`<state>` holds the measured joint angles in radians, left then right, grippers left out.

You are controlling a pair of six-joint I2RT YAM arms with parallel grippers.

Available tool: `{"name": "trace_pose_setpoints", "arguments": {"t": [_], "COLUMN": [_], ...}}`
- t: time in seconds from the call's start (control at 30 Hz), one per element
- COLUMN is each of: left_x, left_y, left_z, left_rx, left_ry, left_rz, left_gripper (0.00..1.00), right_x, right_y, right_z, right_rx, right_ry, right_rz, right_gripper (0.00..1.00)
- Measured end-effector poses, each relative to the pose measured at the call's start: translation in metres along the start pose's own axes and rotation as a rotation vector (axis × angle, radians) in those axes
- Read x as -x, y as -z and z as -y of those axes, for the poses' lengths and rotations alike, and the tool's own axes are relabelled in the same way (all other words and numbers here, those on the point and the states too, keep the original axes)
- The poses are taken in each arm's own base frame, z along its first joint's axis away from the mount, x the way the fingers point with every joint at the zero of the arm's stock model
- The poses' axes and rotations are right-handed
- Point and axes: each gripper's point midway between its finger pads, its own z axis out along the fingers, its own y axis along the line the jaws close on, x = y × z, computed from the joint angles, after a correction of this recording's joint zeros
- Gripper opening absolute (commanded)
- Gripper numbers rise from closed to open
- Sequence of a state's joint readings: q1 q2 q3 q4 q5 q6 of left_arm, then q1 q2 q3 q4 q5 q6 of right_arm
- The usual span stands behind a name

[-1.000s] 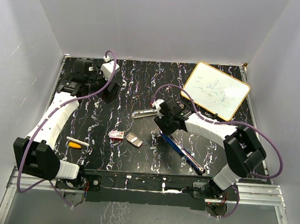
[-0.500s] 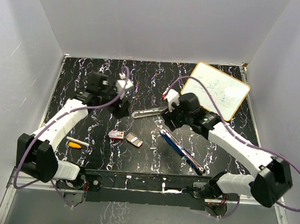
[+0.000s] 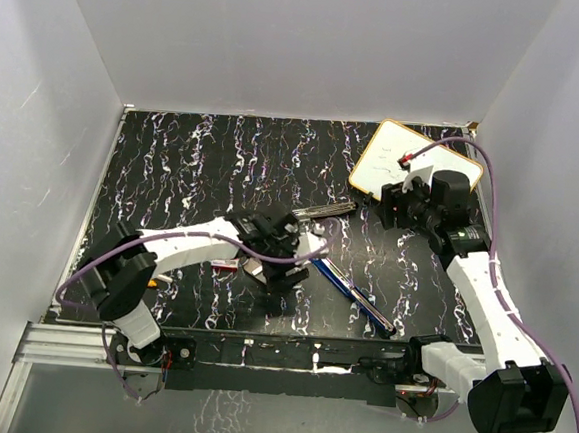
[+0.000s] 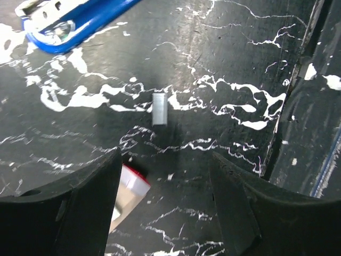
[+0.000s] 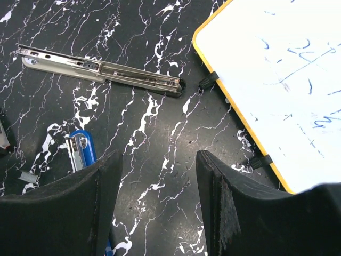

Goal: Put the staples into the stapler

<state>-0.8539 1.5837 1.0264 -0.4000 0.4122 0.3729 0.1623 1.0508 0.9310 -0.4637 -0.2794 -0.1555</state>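
The blue stapler (image 3: 356, 294) lies open at front centre; its end shows in the left wrist view (image 4: 69, 25) and the right wrist view (image 5: 82, 150). A second, silver stapler (image 3: 322, 211) lies open, further back (image 5: 101, 69). The red staple box (image 3: 225, 265) is mostly in view beside my left arm; its corner (image 4: 132, 183) and the tan tray (image 4: 120, 213) show beside my left finger. A small grey staple strip (image 4: 159, 109) lies on the table ahead of my open, empty left gripper (image 4: 165, 156) (image 3: 283, 274). My right gripper (image 5: 159, 154) (image 3: 386, 206) is open and empty near the whiteboard.
A yellow-framed whiteboard (image 3: 414, 166) lies at the back right (image 5: 282, 64). The black marbled table's front edge rail (image 4: 319, 106) is close to my left gripper. White walls enclose the left, back and right sides.
My left arm swung from the back left to the front centre, over the box and tray. My right arm drew back right to the whiteboard. The silver stapler did not move.
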Motion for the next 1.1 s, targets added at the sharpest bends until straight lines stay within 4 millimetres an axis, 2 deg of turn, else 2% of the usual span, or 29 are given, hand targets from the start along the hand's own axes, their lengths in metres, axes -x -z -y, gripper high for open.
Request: {"name": "trace_pose_setpoints", "arguments": {"t": [0.17, 0.33, 0.67, 1.1], "left_x": [-0.013, -0.022, -0.014, -0.010], "left_y": [-0.031, -0.046, -0.051, -0.055], "left_z": [0.011, 0.006, -0.004, -0.005], "left_rx": [0.020, 0.057, 0.105, 0.111], "left_ry": [-0.044, -0.060, -0.074, -0.082], "left_rz": [-0.097, -0.150, -0.157, -0.154], "left_gripper": [0.60, 0.54, 0.39, 0.24], "right_x": [-0.009, -0.013, -0.014, -0.019], "right_y": [0.004, 0.004, 0.005, 0.004], "right_z": [0.004, 0.003, 0.000, -0.001], "right_rx": [0.013, 0.030, 0.051, 0.056], "right_ry": [-0.036, -0.055, -0.068, -0.075], "right_rz": [0.002, -0.003, -0.002, -0.008], "right_gripper": [0.60, 0.60, 0.61, 0.61]}}
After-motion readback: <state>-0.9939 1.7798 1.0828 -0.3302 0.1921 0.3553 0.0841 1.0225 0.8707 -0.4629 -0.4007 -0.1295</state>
